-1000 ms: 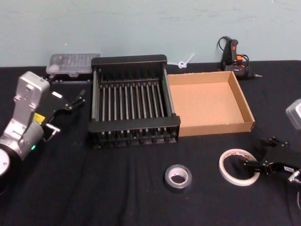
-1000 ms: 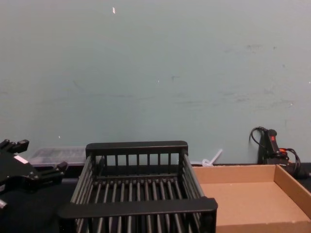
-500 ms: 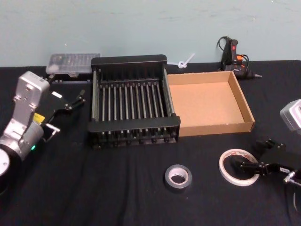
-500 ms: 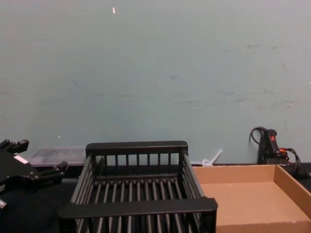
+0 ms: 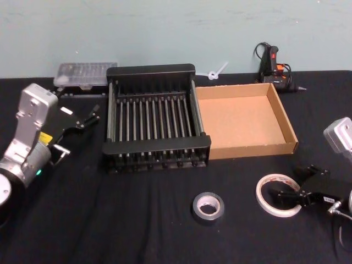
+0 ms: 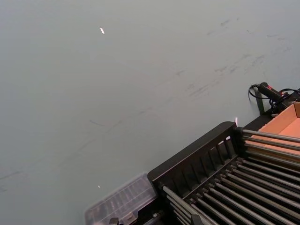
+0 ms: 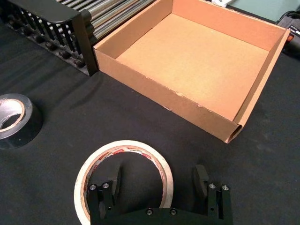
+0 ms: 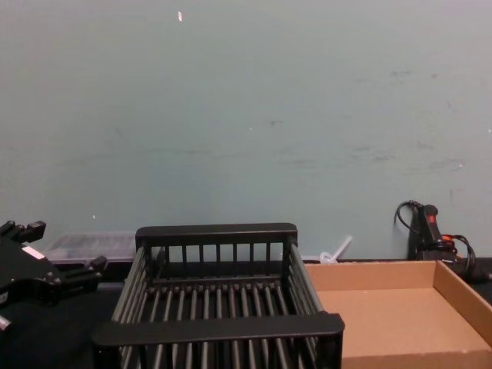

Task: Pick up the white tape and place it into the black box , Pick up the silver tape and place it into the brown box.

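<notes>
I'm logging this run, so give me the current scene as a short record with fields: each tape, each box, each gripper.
white tape: wide whitish ring with red marks, flat on the black tablecloth, in front of the cardboard tray
silver tape: small dark grey-silver roll, flat on the cloth, left of the white ring
black box: slatted black plastic crate, nothing inside
brown box: shallow brown cardboard tray, nothing inside, right of the crate
right gripper: open, one finger inside the white ring, one outside
left gripper: open, idle left of the crate
</notes>
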Robot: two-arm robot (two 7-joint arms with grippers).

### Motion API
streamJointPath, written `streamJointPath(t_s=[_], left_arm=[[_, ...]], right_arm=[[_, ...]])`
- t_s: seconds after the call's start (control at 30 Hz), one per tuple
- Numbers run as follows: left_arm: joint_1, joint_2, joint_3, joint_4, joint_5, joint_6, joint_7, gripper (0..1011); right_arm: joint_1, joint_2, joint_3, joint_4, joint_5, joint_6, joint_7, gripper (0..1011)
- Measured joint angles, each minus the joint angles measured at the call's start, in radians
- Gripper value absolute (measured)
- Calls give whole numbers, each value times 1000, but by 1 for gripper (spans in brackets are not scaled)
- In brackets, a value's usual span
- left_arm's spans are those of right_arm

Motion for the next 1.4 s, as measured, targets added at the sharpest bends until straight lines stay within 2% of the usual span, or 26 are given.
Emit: streamJointPath(t_s=[1.4], left_arm=[[0,0,0,0,0,0,0,1001]], right_arm=[[13,-10,-10,14,6,21,-5,1002]])
